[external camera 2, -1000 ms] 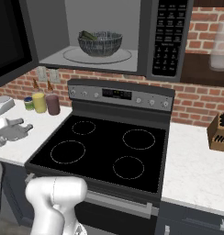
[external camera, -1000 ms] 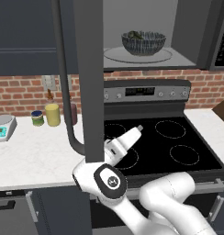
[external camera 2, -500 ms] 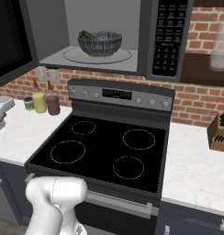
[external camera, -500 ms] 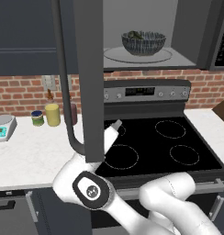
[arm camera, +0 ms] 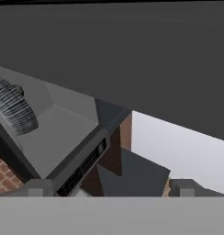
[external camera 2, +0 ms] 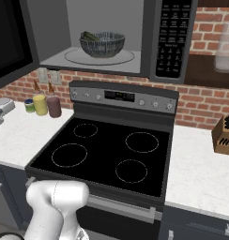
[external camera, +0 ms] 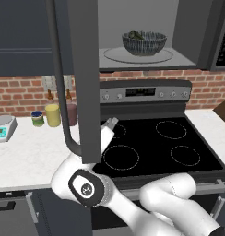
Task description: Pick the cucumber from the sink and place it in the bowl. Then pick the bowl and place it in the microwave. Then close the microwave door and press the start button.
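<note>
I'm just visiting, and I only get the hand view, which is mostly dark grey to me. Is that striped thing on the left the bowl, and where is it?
Observer: Yes. The bowl sits on the glass turntable inside the microwave.
Operator: Anything in it?
Observer: A dark green cucumber lies in it.
Operator: And the big grey slab?
Observer: That's the microwave door, standing open. The gripper is beside its lower end, above the stove.

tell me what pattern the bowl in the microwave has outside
Dark blue-grey with pale streaks on the bowl, clearest in the right base view.
</note>
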